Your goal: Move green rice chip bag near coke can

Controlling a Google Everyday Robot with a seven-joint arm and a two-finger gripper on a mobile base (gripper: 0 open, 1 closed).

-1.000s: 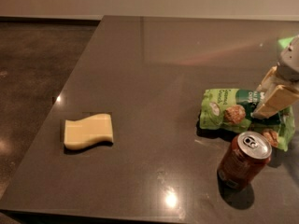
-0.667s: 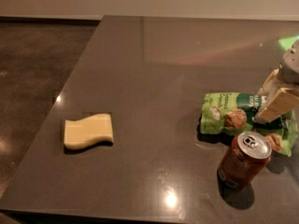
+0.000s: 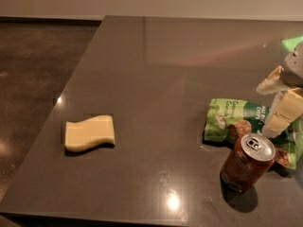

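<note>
The green rice chip bag (image 3: 236,119) lies crinkled on the dark table at the right, its right part hidden behind the gripper and the can. The coke can (image 3: 247,163) stands upright just in front of the bag, touching or almost touching it. My gripper (image 3: 263,110) reaches in from the right edge over the bag's right half. Its two cream fingers (image 3: 284,110) stand apart, the lower one down at the bag and the upper one above it. Nothing is lifted.
A pale yellow wavy sponge (image 3: 90,133) lies at the left of the table (image 3: 151,70). The table's left edge runs diagonally, with dark floor (image 3: 33,70) beyond it. The front edge is close below the can.
The gripper's fingers have shifted slightly over the bag and have opened wide. The bag has shifted a little; the can and sponge have not moved.
</note>
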